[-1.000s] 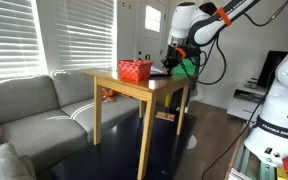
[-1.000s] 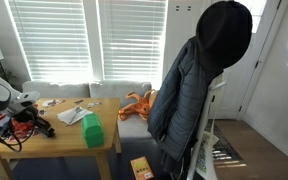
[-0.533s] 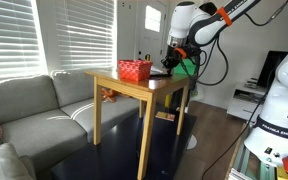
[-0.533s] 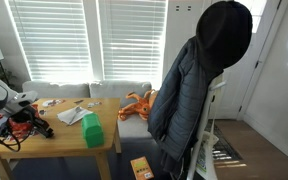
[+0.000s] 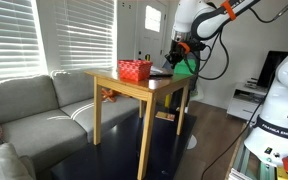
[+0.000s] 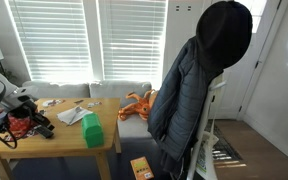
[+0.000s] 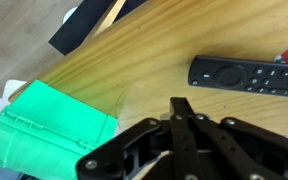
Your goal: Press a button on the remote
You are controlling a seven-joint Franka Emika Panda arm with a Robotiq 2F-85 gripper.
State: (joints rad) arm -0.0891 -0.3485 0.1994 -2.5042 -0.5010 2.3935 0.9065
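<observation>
**A:** Where does the remote sit?

**B:** The slim black oblong remote (image 7: 249, 76) lies flat on the light wooden table (image 7: 134, 75). In the wrist view it is on the right, with its ring-shaped button at the left end. The ribbed green plastic block (image 7: 52, 128) sits at the near left, well apart from it. In an exterior view the red mesh basket (image 5: 135, 70) stands on the same table.

**A:** And the pincer?

**B:** The black gripper (image 7: 181, 106) has its fingers drawn together to a single point, and nothing is held between them. The tip is over bare wood, left of the remote and nearer than it, and it does not touch the remote.

**A:** So how far along is the task?

**B:** I'd call it the retreat stage. The narrow closed tip looks set up for poking. No contact shows, but the press itself looks already done. What's left is to lift the tip away from the remote and then open the gripper.
</observation>
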